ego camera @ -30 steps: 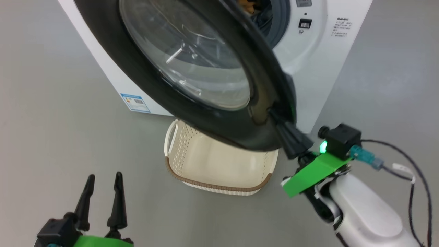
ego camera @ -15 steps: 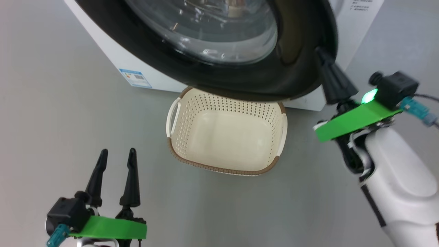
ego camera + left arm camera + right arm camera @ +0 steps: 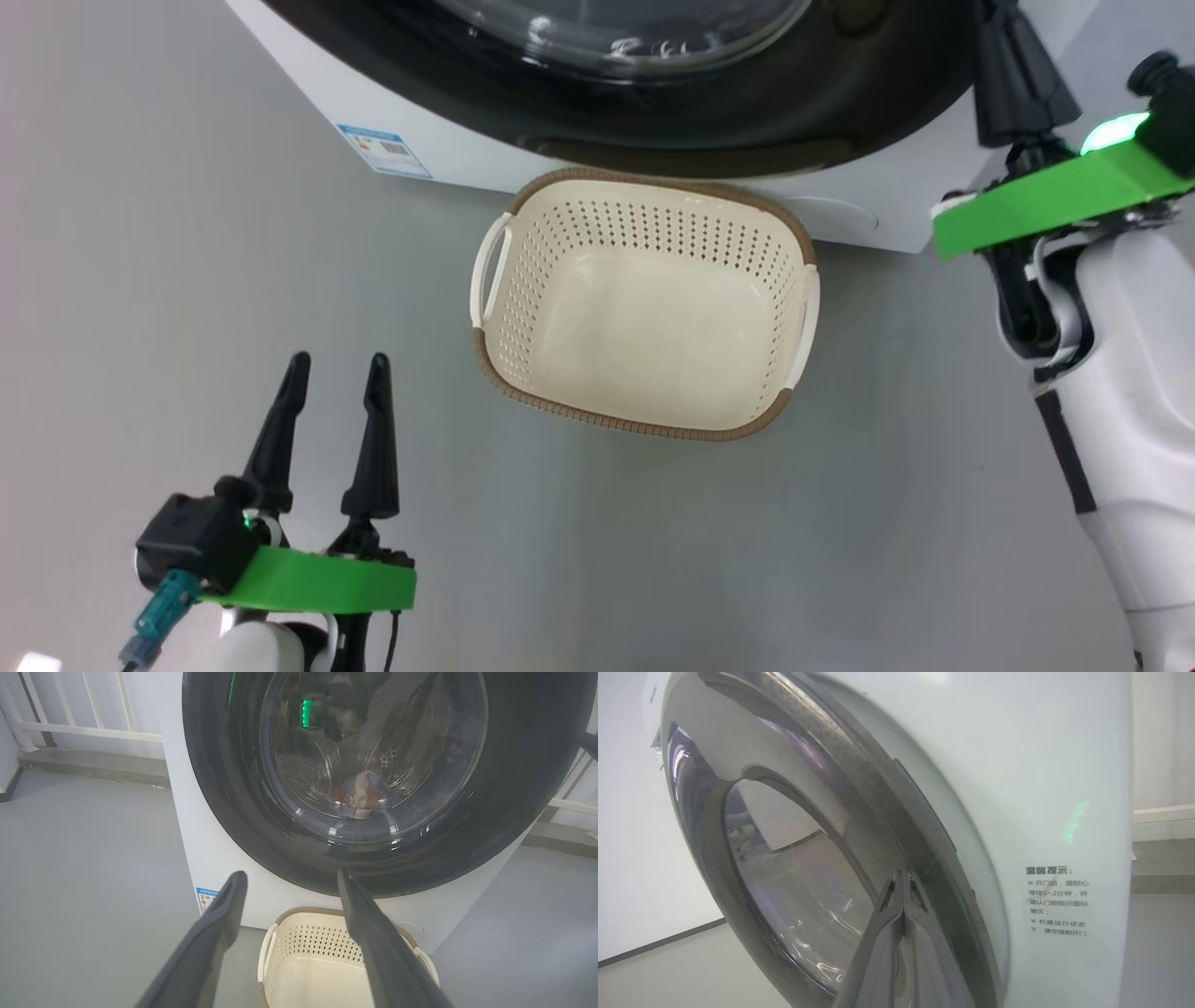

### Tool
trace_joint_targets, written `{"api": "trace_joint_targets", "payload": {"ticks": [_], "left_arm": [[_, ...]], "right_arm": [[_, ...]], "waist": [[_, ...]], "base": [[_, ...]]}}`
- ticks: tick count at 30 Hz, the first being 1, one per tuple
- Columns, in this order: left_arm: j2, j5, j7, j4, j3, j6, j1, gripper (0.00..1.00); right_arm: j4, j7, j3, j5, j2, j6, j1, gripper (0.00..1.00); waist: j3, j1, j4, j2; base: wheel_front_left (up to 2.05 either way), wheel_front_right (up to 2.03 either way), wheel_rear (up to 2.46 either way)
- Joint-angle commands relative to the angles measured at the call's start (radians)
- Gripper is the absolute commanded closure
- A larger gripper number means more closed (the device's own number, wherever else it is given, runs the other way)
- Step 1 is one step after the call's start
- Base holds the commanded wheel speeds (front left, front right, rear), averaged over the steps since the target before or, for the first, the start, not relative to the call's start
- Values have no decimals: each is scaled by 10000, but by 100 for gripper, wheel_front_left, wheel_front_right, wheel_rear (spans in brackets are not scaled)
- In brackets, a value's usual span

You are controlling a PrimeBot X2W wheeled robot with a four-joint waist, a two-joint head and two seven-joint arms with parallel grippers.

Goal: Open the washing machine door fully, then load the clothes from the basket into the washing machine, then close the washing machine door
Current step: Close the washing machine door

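Grey floor (image 3: 187, 280), basket (image 3: 635, 427) uncovered, door (image 3: 747, 117) nearly shut

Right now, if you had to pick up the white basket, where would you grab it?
I'd probably take the basket by its looped side handle nearest the left gripper, coming down from above on that side. The handle stands clear of the wall, leaving a gap for a finger, and that gripper is open.
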Motion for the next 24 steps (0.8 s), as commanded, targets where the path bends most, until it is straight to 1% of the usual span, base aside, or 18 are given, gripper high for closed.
{"api": "trace_joint_targets", "payload": {"ticks": [1,5,10,14,18,19,20,22,23,24], "left_arm": [[130,10,-65,-330,282,-21,-254,0],[123,13,-65,-356,197,-21,-392,0],[119,20,-65,-356,117,-21,-497,0],[128,47,-65,-310,109,-21,-508,0],[197,89,-65,-173,133,-21,-404,0],[223,96,-65,-134,154,-21,-367,0],[245,106,-65,-97,181,-21,-327,0],[294,128,-65,-13,213,-21,-254,0],[321,140,-65,33,232,-21,-217,0],[354,151,-65,83,247,-21,-185,0]], "right_arm": [[-170,-49,-71,-141,84,-2,-336,100],[-90,-49,-385,-231,83,-2,-731,100],[-9,-49,-497,-299,94,-2,-1050,100],[-29,-49,-247,-322,125,-2,-976,100],[-76,-49,114,-236,205,-2,-493,100],[-87,-49,195,-214,230,-2,-339,98],[-97,-49,278,-209,251,-2,-188,82],[-116,-49,411,-188,304,-2,126,58],[-117,-49,488,-185,329,-2,278,34],[-121,-49,559,-176,354,-2,426,17]], "waist": [[168,0,76,-1],[335,0,126,-1],[461,0,138,-1],[413,0,93,-1],[149,0,-41,-1],[65,0,-90,-1],[-18,0,-139,-1],[-187,0,-243,-1],[-274,0,-299,-1],[-362,0,-358,-1]], "base": [[0,0,0],[0,0,0],[0,0,0],[0,0,0],[0,0,0],[0,0,0],[0,0,0],[0,0,0],[0,0,0],[0,0,0]]}}
